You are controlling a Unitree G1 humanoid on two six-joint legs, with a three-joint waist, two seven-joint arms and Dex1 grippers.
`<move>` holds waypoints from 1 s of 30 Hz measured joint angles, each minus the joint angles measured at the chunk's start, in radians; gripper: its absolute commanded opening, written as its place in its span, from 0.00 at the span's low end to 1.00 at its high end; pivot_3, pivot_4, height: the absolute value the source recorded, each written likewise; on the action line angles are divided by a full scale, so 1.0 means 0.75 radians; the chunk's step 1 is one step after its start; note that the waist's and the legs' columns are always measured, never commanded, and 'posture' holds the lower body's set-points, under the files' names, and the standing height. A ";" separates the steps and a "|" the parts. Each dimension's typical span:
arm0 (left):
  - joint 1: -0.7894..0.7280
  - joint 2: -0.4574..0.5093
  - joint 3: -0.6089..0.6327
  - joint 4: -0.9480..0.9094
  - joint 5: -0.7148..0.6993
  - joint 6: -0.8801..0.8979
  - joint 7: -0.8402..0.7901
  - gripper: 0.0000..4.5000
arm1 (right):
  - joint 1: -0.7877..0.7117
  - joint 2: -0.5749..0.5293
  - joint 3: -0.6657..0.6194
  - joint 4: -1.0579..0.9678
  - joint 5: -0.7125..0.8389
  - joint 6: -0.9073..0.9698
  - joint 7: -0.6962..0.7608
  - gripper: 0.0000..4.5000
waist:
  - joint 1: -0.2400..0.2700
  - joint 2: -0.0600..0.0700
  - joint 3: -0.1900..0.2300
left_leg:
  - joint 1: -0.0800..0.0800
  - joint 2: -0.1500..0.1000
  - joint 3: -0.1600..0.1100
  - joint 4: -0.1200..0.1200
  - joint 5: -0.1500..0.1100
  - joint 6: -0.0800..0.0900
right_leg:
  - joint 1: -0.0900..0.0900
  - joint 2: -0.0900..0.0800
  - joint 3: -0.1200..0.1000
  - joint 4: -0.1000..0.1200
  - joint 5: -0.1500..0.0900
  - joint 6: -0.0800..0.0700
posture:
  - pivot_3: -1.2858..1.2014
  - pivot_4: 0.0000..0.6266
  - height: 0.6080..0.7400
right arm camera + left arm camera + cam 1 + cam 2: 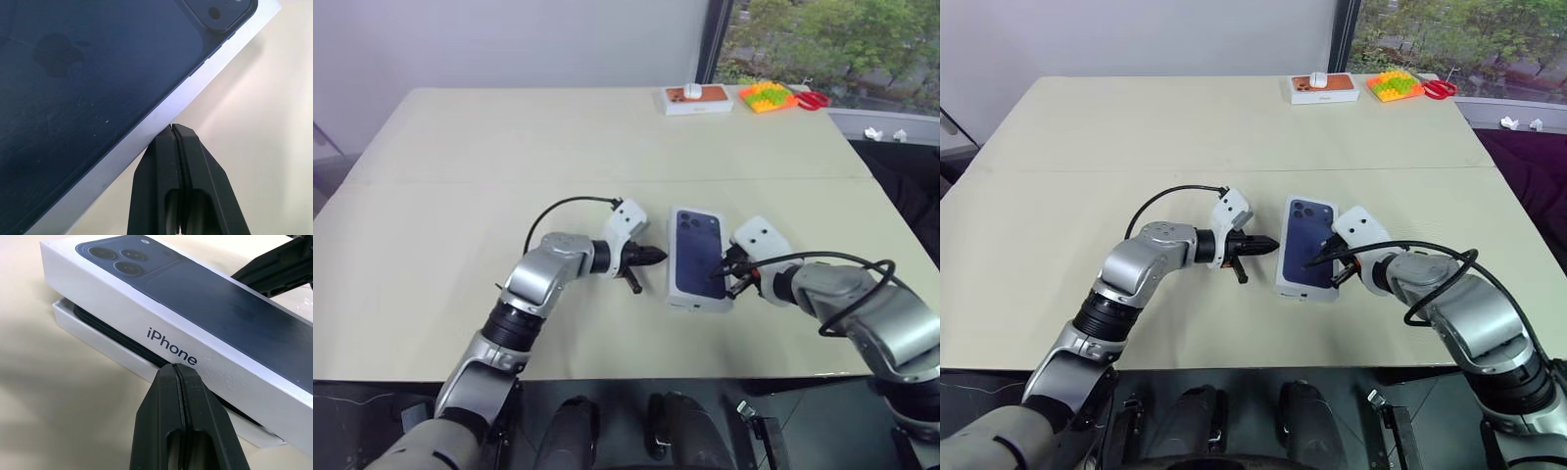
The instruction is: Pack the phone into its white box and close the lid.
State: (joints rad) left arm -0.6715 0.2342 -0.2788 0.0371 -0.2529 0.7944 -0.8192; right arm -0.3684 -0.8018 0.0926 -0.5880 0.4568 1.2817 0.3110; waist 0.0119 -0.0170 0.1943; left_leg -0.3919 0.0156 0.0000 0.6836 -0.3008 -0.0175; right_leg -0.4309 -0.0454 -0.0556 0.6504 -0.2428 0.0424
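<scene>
Lid-closing is under way: centre frame on the beige worktop (460,176), the white cardboard lid with its printed blue phone (697,253) sits askew on the shallow white tray (93,335). A dark edge, probably the navy phone (117,340), shows inside. The left hand (651,257) and right hand (717,274), fingers pressed together and empty, flank it; next, press the lid down squarely.

I see the lid (210,328) sitting askew on the box (98,335), not seated; a dark edge inside, probably the phone (115,335).

A pale beige table (460,196) is being lit by daylight from a window (832,44) at the far right, where green trees are showing; a plain white wall (509,39) is standing behind.
</scene>
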 measured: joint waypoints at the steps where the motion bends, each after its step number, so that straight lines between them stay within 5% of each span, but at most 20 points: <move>1: 0.000 0.000 -0.002 0.000 0.001 -0.001 -0.001 0.00 | 0.001 0.001 0.000 0.000 -0.004 0.000 0.001 0.01 | 0.000 0.000 0.000 | 0.000 0.000 0.000 0.000 0.000 0.000 | 0.000 0.000 0.000 0.000 0.000 0.000 | 0.52 0.24 1.00; 30: -0.001 -0.012 -0.027 0.064 0.036 -0.025 0.018 0.00 | 0.009 0.089 0.023 0.007 -0.163 -0.005 0.020 0.01 | -0.001 0.000 0.000 | 0.001 0.000 0.000 0.000 0.000 0.000 | 0.000 0.000 0.000 0.002 0.000 0.000 | 0.52 0.24 1.00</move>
State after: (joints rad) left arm -0.6722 0.2254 -0.2993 0.0852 -0.2262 0.7757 -0.8058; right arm -0.3619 -0.7350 0.1095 -0.5824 0.3341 1.2782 0.3263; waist 0.0115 -0.0169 0.1943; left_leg -0.3912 0.0154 0.0000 0.6838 -0.3007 -0.0175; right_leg -0.4309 -0.0453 -0.0555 0.6516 -0.2428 0.0424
